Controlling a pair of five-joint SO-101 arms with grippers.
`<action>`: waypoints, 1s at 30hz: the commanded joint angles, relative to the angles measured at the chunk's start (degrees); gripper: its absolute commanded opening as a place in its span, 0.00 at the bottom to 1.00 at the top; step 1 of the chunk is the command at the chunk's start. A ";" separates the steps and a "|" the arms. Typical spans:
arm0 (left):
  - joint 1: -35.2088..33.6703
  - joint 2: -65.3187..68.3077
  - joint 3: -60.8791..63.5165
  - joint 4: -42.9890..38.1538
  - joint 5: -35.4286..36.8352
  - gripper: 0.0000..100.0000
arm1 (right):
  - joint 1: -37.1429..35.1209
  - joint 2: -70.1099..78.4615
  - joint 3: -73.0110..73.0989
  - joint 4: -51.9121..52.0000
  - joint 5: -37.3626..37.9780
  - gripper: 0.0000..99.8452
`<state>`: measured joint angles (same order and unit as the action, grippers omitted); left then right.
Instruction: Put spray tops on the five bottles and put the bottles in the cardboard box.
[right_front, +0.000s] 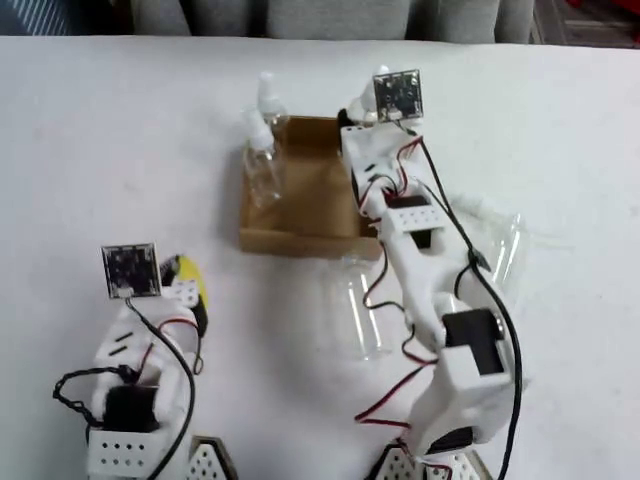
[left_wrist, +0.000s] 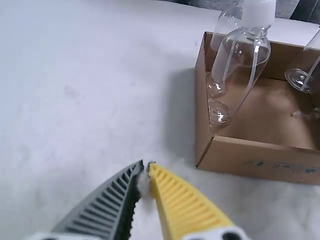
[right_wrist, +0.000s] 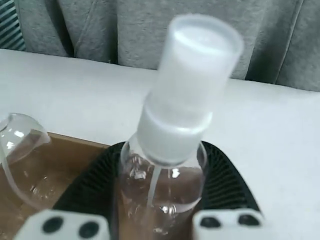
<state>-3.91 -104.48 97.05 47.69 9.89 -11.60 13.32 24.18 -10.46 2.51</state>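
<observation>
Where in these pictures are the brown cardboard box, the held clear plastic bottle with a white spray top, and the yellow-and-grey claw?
brown cardboard box (left_wrist: 260, 160): left wrist view, outer wall.
clear plastic bottle (right_wrist: 172, 132): right wrist view, white spray collar.
yellow-and-grey left gripper (left_wrist: 146, 167): left wrist view, between its closed fingertips.

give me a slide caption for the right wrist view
Right jaws grip a spray-topped bottle at the cardboard box

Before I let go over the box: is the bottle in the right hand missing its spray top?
No, the bottle held in the right hand carries a white spray top on its neck.
</observation>
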 joint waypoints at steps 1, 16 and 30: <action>-0.66 -0.40 -0.09 -2.11 0.09 0.02 | 0.92 1.98 -5.54 -1.80 0.79 0.02; -0.75 -0.40 -0.09 -2.81 0.00 0.02 | 1.89 10.59 -10.81 -1.80 0.79 0.02; -0.75 -0.40 -0.09 -3.08 0.00 0.02 | 1.71 15.60 -10.46 -1.80 0.79 0.02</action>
<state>-4.00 -104.48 97.05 47.69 9.89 -10.46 28.18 14.59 -12.13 2.59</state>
